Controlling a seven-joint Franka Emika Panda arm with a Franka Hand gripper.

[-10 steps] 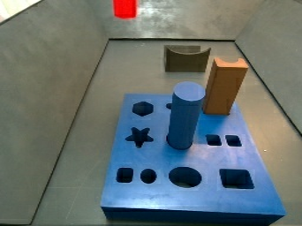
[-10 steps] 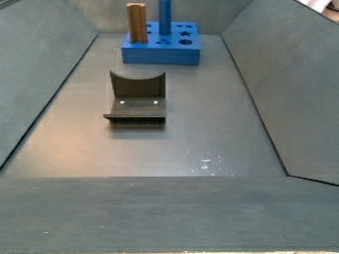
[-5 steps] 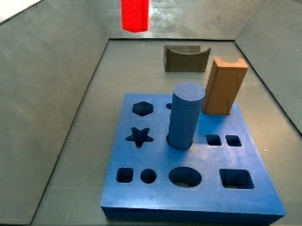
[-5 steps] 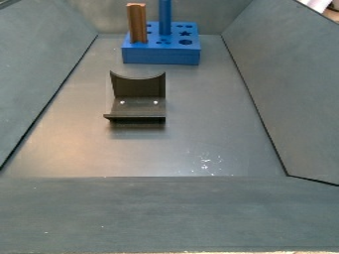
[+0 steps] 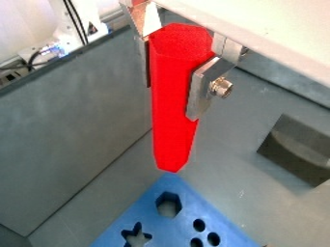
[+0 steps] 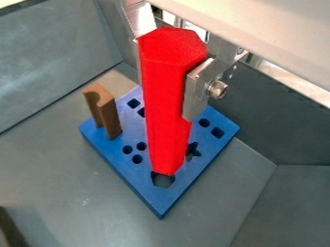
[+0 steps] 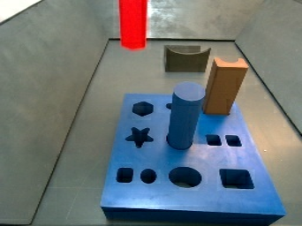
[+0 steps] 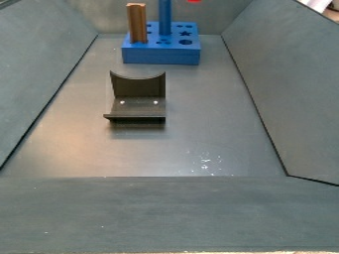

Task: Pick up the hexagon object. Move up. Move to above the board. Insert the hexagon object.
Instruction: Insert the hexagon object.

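Clearly the claw [image 5: 177, 68] grips the red rod [image 5: 173, 96] upright, high over the board [image 6: 165, 148], near its hexagon hole [image 5: 167, 204]. By my reading it is at the move-above step; next, centre over the hole, match the flats, then lower.
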